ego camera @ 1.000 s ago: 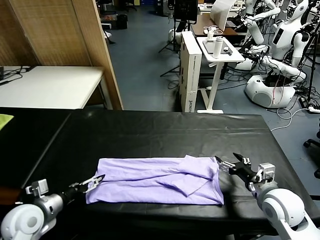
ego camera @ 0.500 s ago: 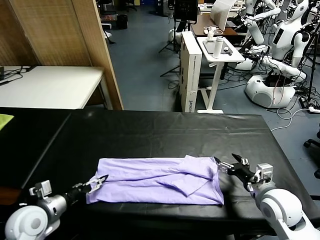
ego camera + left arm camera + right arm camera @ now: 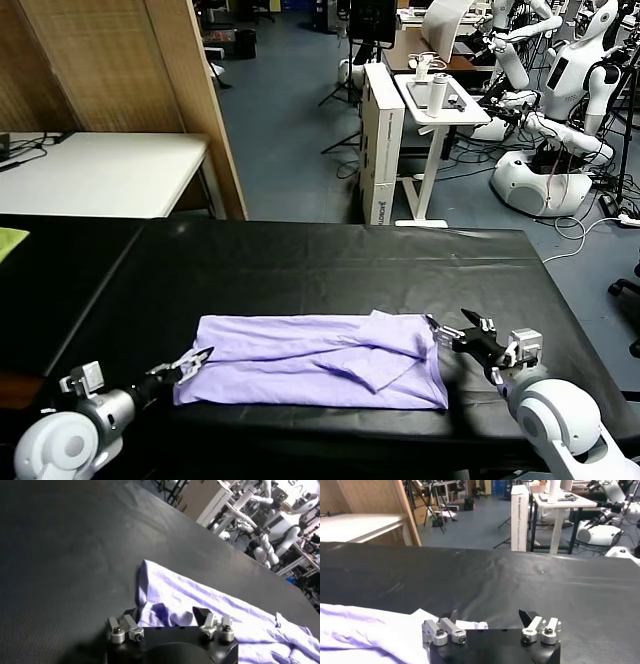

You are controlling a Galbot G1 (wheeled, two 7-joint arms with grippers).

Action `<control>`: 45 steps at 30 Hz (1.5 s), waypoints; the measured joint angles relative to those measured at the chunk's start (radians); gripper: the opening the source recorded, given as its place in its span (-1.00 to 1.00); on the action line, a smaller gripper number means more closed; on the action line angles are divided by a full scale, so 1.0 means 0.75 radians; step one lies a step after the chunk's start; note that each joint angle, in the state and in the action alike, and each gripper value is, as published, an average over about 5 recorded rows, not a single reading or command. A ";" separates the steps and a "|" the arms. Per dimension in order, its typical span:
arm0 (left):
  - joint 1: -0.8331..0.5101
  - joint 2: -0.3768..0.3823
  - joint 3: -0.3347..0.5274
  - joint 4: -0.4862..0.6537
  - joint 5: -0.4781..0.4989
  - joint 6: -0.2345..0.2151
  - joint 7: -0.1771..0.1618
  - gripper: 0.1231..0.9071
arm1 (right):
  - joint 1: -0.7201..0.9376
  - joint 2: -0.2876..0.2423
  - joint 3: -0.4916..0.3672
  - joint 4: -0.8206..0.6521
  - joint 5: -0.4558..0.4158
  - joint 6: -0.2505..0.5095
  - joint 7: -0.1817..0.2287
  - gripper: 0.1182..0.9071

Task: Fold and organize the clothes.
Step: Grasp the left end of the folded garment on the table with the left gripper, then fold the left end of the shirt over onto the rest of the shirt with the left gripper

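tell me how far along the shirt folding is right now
Partly done: the lavender T-shirt lies on the black table as a long band, one sleeve flap turned in on top. In hand: the left gripper is at the shirt's left end, jaws around the middle of that edge, and the right gripper, open, is at its right edge. Left: folding the band's ends over into a compact stack.

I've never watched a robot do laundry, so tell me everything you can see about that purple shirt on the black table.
The T-shirt is pale lavender, soft-looking cotton, plain on the side showing. It lies flat and partly folded along the near edge of the black table, one sleeve doubled over its right part. The left gripper is at its left end, fingers astride a puckered edge; the right gripper, open, is at its right edge.
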 joint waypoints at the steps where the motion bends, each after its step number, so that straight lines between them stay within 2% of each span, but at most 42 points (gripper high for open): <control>1: 0.000 0.000 0.001 0.000 0.000 0.000 -0.001 0.20 | 0.001 0.001 -0.001 0.000 -0.001 0.000 0.000 1.00; 6: 0.000 0.001 0.004 -0.008 -0.001 0.004 -0.003 -0.20 | 0.008 0.007 -0.008 -0.005 -0.004 0.001 0.000 1.00; 14: -0.011 -0.001 0.006 -0.016 0.003 0.008 -0.006 -0.59 | 0.023 0.015 -0.020 -0.011 -0.008 0.001 0.001 1.00; 19: -0.022 -0.012 0.013 -0.021 0.059 0.007 -0.029 -0.79 | 0.019 0.026 -0.016 -0.012 -0.009 0.002 0.005 1.00; 27: -0.014 0.007 -0.019 -0.044 0.233 0.005 -0.057 -0.84 | 0.006 0.048 0.001 -0.012 -0.009 0.011 0.012 1.00; 31: 0.009 0.033 -0.057 -0.075 0.390 0.004 -0.042 -0.84 | 0.013 0.060 -0.001 -0.015 -0.009 0.012 0.016 1.00; 35: 0.030 0.061 -0.106 -0.109 0.527 -0.026 -0.026 -0.84 | 0.020 0.071 -0.005 -0.020 -0.009 0.014 0.022 1.00; 41: 0.038 0.106 -0.208 -0.138 0.709 -0.078 0.007 -0.84 | 0.016 0.082 -0.004 -0.021 -0.009 0.017 0.028 1.00; 45: 0.042 0.117 -0.252 -0.149 0.783 -0.085 0.005 -0.84 | 0.003 0.087 0.007 -0.019 -0.013 0.020 0.031 1.00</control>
